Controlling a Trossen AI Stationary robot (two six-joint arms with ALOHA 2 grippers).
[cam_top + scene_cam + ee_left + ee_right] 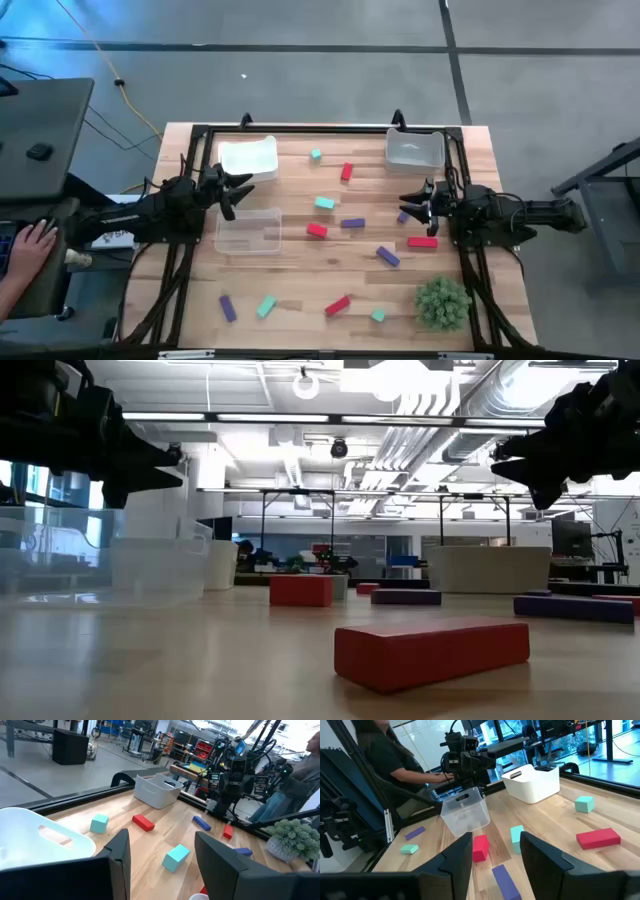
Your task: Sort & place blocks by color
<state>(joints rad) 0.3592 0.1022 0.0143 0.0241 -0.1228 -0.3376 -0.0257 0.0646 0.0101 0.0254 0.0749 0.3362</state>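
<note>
The blocks [323,203] are scattered on the table [300,290], between the clear bin [248,231] and the plant ball [442,303]. They are judged light, rigid and smooth, best pinched across the narrow sides. The left gripper [240,190] and right gripper [407,204] are held apart, empty, beside that bin and opposite it.

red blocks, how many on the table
4: one at the far middle, one beside the clear bin, one under the right gripper, one near the front edge. None seem hidden.

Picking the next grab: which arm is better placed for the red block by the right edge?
Right. The right gripper hovers open just beside the red block, while the left gripper sits across the table by the clear bin.
</note>
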